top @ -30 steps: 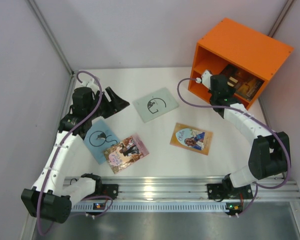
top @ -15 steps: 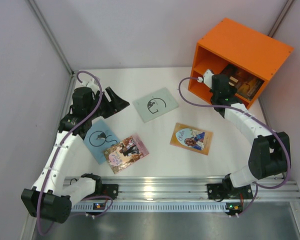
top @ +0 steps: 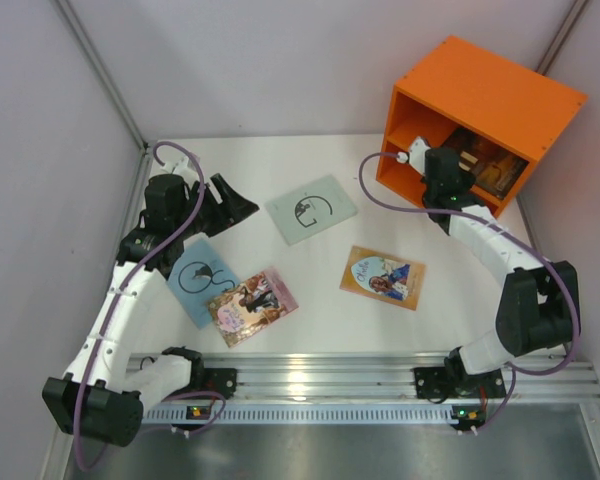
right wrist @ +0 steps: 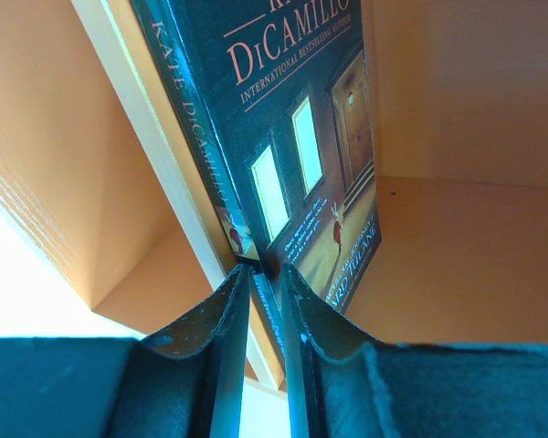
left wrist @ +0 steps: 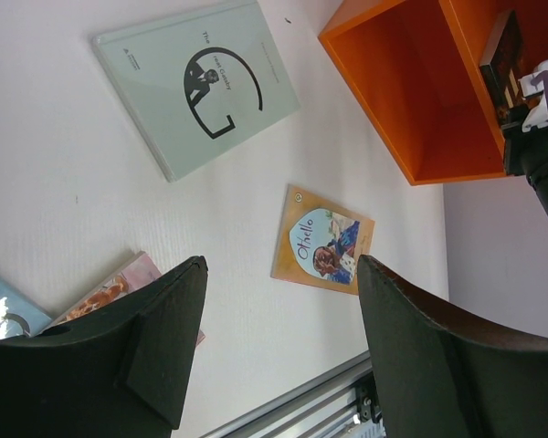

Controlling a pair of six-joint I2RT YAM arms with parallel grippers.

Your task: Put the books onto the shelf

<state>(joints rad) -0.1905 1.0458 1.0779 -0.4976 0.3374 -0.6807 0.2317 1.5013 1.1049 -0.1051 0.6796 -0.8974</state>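
Observation:
The orange shelf [top: 490, 100] stands at the back right, its open front towards the table. My right gripper [top: 450, 165] reaches into it, shut on the spine edge of the dark brown book [right wrist: 292, 119], which stands upright inside the orange walls [right wrist: 457, 109]; the fingers [right wrist: 221, 310] pinch its lower end. Flat on the table lie a pale green book [top: 311, 209], an orange-edged book [top: 383, 276], a pink book [top: 252, 305] and a light blue book [top: 200, 280]. My left gripper [top: 230, 200] hovers open and empty at the back left, above the table.
An aluminium rail [top: 310, 375] runs along the near edge between the arm bases. Grey walls close in the left [top: 40, 200] and the back, and another stands just right of the shelf. A purple cable [top: 375, 190] loops off the right wrist.
My right gripper has edged slightly further into the shelf with the dark brown book. The left arm and the books on the table have not moved.

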